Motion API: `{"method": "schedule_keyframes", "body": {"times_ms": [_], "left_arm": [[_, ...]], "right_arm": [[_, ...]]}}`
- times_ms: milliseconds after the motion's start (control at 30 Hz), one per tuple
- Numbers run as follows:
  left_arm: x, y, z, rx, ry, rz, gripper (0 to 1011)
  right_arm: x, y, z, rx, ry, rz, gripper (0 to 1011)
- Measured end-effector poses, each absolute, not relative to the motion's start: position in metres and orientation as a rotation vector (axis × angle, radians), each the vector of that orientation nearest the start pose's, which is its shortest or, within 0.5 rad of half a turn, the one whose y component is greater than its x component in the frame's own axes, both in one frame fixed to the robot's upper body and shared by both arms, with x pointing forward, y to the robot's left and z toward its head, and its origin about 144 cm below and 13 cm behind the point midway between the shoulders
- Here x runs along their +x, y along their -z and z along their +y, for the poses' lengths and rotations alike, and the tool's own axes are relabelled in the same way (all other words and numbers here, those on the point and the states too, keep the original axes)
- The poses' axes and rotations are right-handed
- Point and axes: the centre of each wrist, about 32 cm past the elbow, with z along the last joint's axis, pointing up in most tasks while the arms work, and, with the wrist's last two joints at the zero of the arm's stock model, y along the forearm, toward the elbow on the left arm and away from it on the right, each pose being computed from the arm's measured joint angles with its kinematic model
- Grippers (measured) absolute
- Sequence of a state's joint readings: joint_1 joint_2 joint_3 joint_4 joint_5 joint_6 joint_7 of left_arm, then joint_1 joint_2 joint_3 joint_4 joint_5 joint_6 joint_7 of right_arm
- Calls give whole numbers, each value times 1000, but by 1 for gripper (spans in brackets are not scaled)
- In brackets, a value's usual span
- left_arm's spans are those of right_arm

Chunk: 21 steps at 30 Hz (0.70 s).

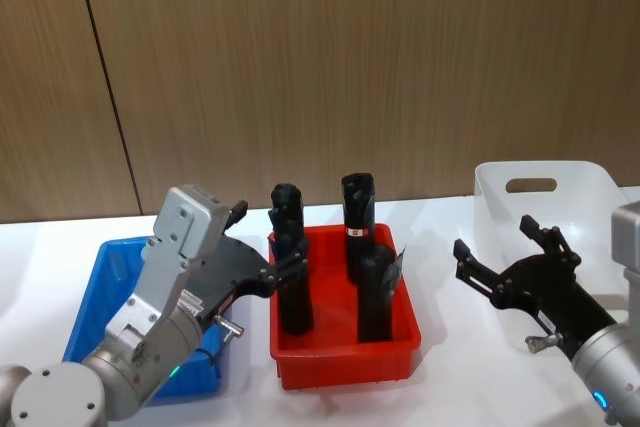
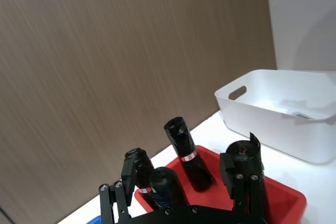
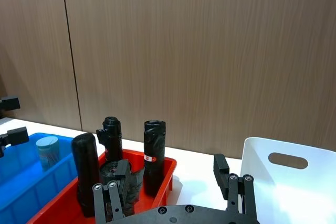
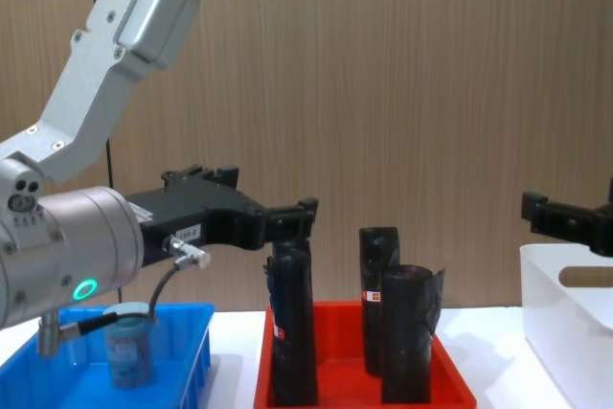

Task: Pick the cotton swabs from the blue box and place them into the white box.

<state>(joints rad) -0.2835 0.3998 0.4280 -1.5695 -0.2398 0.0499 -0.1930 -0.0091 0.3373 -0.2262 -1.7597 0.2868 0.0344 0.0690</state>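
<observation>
1. Chest view shows one jar of cotton swabs [image 4: 129,344] standing in the blue box [image 4: 187,361], at the left of the scene, below our left arm.
2. Our left gripper [image 4: 268,193] hangs above the gap between that box and the red tray [image 4: 340,375], fingers spread and empty, close to the black rolls [image 4: 292,332].
3. Our right gripper [image 1: 497,237] hovers at the near side of the white box [image 1: 590,182], fingers apart, holding nothing.
4. We see two risks: swinging the left fingers down could clip a roll and topple it, and an off-centre pinch on the smooth jar could tip it or let it slip.
5. The jar stands upright, lid up, long axis vertical.
</observation>
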Motion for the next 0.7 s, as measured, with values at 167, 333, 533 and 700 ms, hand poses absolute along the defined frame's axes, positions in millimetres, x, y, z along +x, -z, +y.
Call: {"method": "schedule_keyframes", "body": {"times_ms": [167,333,533,700], "left_arm": [[503,-1207,210,97,-1045,-240,1004],[497,-1205,203,77,-1089,-257,1004],[493,-1205,199,63,-1115,-266,1004],[492,-1204,198,60,-1122,-268,1004]], "right_arm": [[443,-1189,-237,27,1230,-74,1002],[443,-1189,-237,27,1230,-74,1002],[443,-1189,-237,27,1230,-75,1002],[443,-1189,-237,27,1230,-75,1002]]}}
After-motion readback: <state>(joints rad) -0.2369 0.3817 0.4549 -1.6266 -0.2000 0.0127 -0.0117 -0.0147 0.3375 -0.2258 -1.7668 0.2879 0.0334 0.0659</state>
